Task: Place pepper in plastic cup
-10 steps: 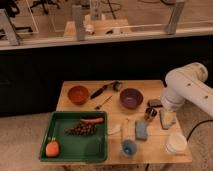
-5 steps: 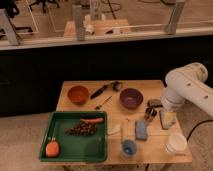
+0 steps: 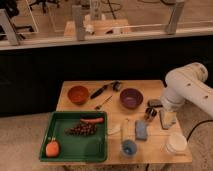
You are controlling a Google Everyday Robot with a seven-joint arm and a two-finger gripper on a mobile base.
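While the slender pepper (image 3: 92,120) lies in a green tray (image 3: 80,146), the tool (image 3: 150,113), state unclear, hangs over the table (image 3: 144,86)

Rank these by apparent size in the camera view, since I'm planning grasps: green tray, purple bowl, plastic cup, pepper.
1. green tray
2. purple bowl
3. plastic cup and pepper: too alike to rank.
The pincer hangs over the table's right side.

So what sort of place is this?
Probably a robotics test lab in an office: a wooden table set with a green tray and a purple bowl, office chairs behind a glass railing. The gripper hangs over the table's right side.
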